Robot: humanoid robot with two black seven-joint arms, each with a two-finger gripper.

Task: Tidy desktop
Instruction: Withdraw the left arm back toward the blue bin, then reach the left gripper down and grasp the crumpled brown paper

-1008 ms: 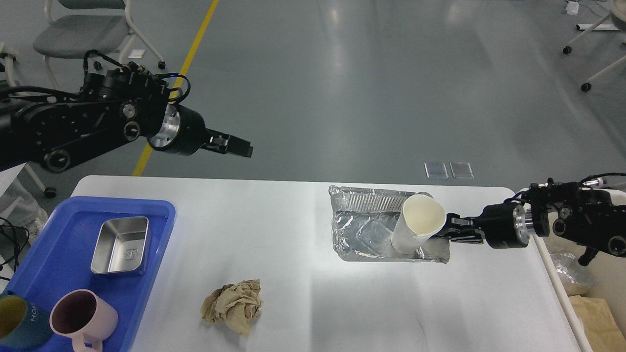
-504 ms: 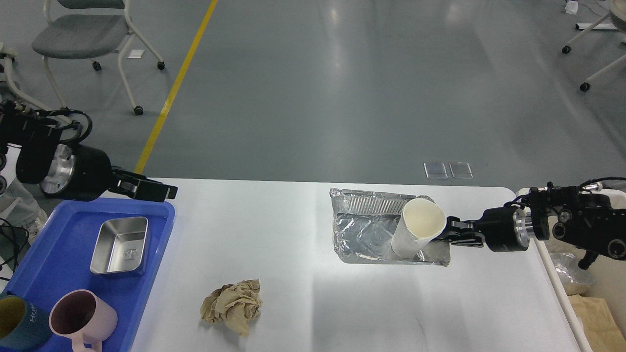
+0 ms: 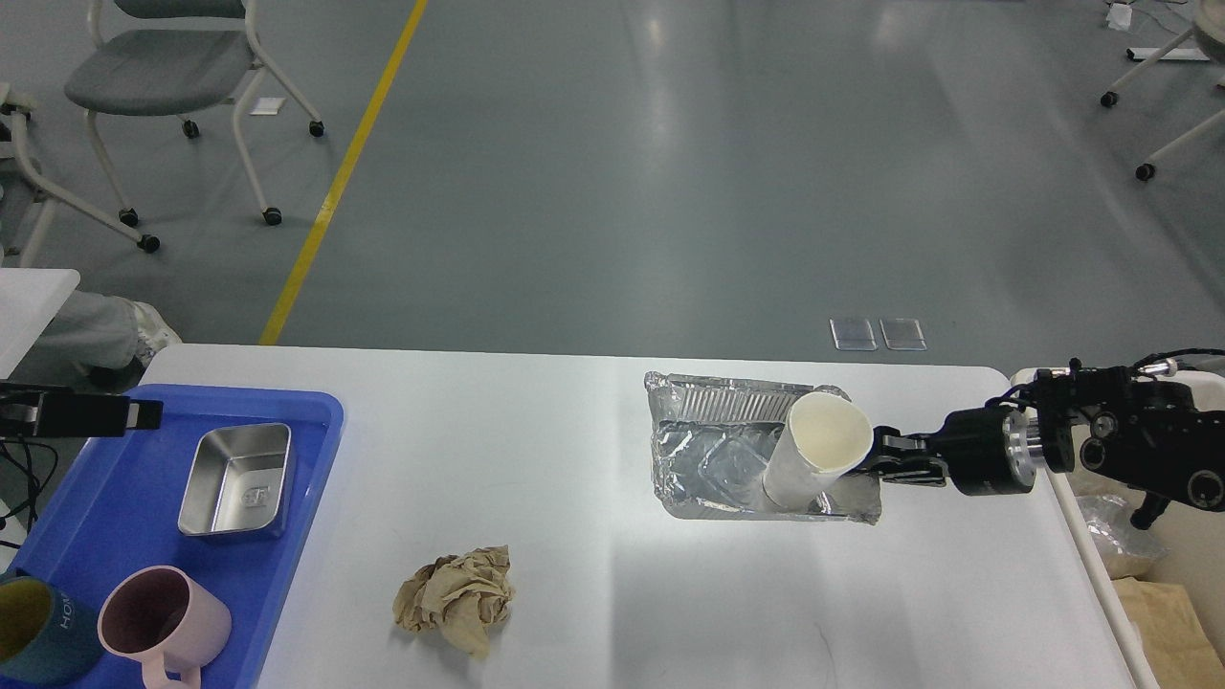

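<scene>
A crumpled foil tray (image 3: 708,459) is held above the white desktop at the right, with a white paper cup (image 3: 813,459) leaning tilted inside it. A crumpled brown paper ball (image 3: 456,598) lies at front centre. My right gripper (image 3: 879,461) reaches in from the right to the tray's right rim, just behind the cup. Its fingertips are partly hidden, and it seems closed on the rim, with a shadow under the tray's front edge. My left gripper (image 3: 144,413) is a dark bar at the far left, over the blue tray's back edge. Its fingers cannot be told apart.
A blue plastic tray (image 3: 115,536) at the left holds a steel box (image 3: 234,478), a pink mug (image 3: 163,622) and a teal mug (image 3: 33,627). A bin with a bag (image 3: 1139,565) stands off the right edge. A chair (image 3: 153,67) stands on the floor behind.
My left arm has swung back to the left, from high over the table's back edge to the far left edge. The foil tray and right gripper stayed about where they were.
</scene>
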